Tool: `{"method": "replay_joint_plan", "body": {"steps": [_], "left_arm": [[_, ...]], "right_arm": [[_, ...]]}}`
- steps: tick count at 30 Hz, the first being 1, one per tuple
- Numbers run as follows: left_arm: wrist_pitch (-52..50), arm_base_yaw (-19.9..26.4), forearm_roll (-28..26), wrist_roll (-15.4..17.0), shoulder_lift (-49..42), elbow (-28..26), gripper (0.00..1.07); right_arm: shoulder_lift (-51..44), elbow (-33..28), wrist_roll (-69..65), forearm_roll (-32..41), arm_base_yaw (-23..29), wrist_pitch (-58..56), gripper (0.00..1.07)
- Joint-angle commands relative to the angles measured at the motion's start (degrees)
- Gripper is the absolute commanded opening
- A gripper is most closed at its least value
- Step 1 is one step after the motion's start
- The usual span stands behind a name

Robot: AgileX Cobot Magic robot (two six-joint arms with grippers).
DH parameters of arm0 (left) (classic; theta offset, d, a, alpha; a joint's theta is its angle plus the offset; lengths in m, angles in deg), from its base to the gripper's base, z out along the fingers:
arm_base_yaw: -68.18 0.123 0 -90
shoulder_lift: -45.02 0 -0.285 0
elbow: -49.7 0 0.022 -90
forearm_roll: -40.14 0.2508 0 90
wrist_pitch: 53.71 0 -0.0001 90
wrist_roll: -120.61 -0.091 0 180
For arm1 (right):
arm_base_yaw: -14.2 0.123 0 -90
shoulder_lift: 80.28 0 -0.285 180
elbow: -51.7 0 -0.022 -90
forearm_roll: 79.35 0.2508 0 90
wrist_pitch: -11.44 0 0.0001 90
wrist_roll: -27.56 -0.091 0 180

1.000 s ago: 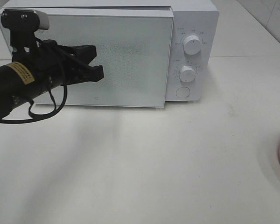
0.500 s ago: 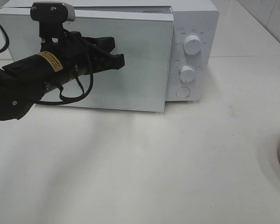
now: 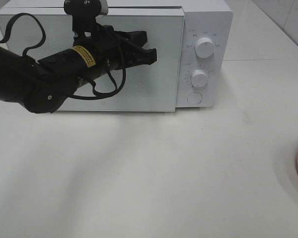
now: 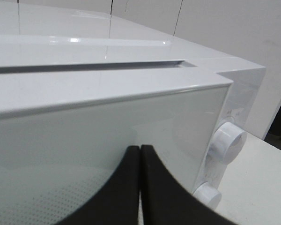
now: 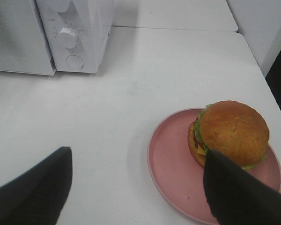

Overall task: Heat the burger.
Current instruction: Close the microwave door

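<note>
Your left end effector (image 3: 148, 52) clenched, empty, tips before microwave door (image 3: 154, 84), likely to work door. Right end effector (image 5: 136, 180) released above desk (image 3: 164, 168); burger (image 5: 229, 133) waits on pink plate (image 5: 171, 171).

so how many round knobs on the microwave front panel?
2. The upper knob sits near the top of the control panel; the lower knob is directly beneath it. Under those is a flat round button, not a knob. None seem hidden.

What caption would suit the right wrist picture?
Open right gripper hovers above a burger on a pink plate, white microwave beyond.
</note>
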Motion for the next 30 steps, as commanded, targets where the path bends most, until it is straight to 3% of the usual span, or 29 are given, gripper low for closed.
{"method": "replay_joint_plan", "body": {"steps": [1,7,12,18,27,30], "left_arm": [[1.9,0.9,-5.0,0.5,1.1,-3.6,0.0],[4.1,0.9,-5.0,0.4,2.3,-6.3,0.0],[4.4,1.5,-5.7,-2.7,2.3,-6.3,0.0],[4.4,4.2,-8.7,-2.3,2.4,-6.7,0.0],[6.5,3.6,-2.0,-0.7,1.9,-8.0,0.0],[12.2,2.0,-0.1,0.3,0.7,-7.7,0.0]], "right_arm": [[-1.5,-0.1,0.4,0.2,-0.3,-0.1,0.75],[-1.5,-0.1,0.4,0.2,-0.3,-0.1,0.75],[-1.5,-0.1,0.4,0.2,-0.3,-0.1,0.75],[-1.5,-0.1,0.4,0.2,-0.3,-0.1,0.75],[-1.5,-0.1,0.4,0.2,-0.3,-0.1,0.75],[-1.5,-0.1,0.4,0.2,-0.3,-0.1,0.75]]}}
